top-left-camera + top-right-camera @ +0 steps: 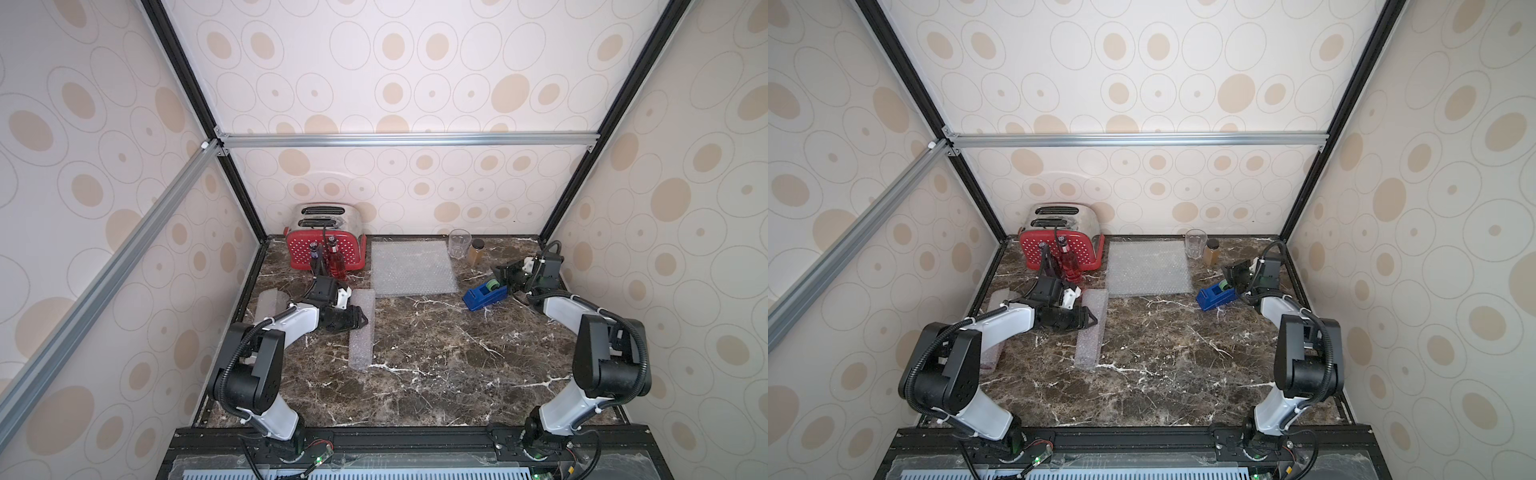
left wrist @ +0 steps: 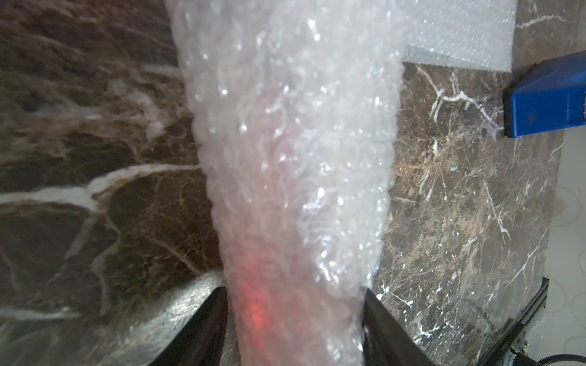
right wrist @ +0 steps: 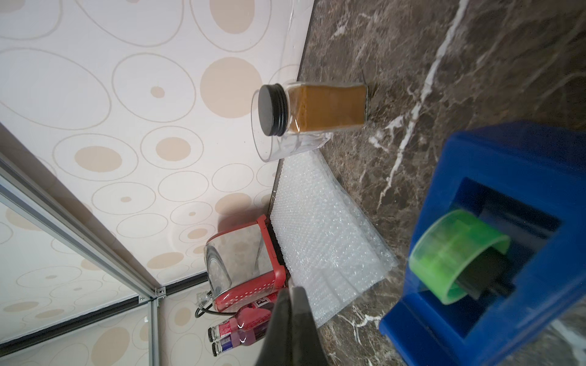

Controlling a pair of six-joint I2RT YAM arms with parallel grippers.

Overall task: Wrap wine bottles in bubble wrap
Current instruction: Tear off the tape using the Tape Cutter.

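**Left pincer clamped on a wrapped bottle, right pincer shut by the tape dispenser**

Left of centre in both top views: left pincer (image 1: 357, 319) low over a long whitish bubble-wrap roll (image 1: 359, 349) lying on the dark brown marble surface (image 1: 436, 365). Only from the left wrist view: black fingers (image 2: 206, 326) pressed against both sides of that roll, with the red of a bottle glowing through the wrap near the lower edge.

Further left, half hidden by the arm: second bubble-wrap roll (image 1: 998, 328), its purplish lower end showing in a top view only.

Upper left, before a red and chrome toaster (image 1: 324, 237): two upright slim glass bottles with dark caps, unwrapped, purple bottle (image 1: 314, 251) beside red bottle (image 1: 336, 262). Upper centre: flat square bubble-wrap sheets (image 1: 413, 268).

Right pincer (image 3: 290, 293) shut, fingers together in the right wrist view, just beside a blue tape dispenser (image 1: 484, 297) holding a green reel.

By the rear wall: clear drinking glass (image 1: 459, 243) and short amber jar with black lid (image 1: 476, 251), side by side from above, overlapping from the right wrist.
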